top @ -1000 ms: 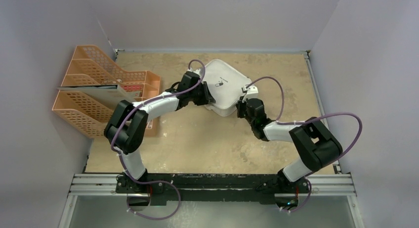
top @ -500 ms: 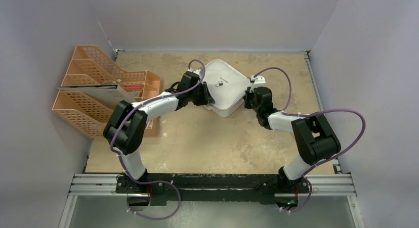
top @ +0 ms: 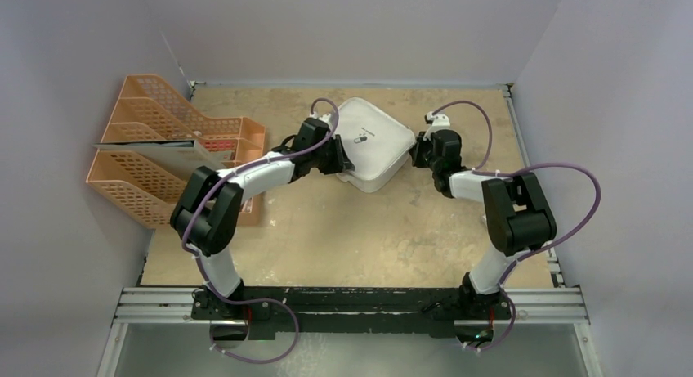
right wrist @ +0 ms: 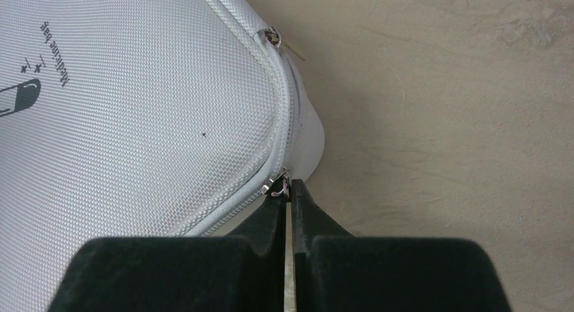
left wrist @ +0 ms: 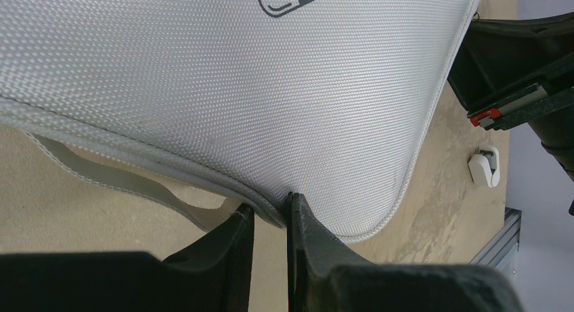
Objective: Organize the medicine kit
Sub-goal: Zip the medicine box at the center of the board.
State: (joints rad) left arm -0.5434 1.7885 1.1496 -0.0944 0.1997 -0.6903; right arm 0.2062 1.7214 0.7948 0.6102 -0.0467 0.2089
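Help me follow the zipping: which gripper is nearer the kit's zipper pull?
Right. The right gripper is shut on the zipper pull at a corner of the medicine kit; the left gripper pinches the kit's rim on the opposite side.

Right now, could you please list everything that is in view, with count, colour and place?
medicine kit: one, grey-white, back middle of the table, lid down
zip pull: one, metal, kit's right corner; another further along the zip
strap: one, grey-white, on the table by the kit's edge
file trays: one stack, orange mesh, table's left side
folder: one, grey, in the trays
table: one, tan
left fingers: two, black, closed on the kit's edge
right fingers: two, black, shut on the zip pull
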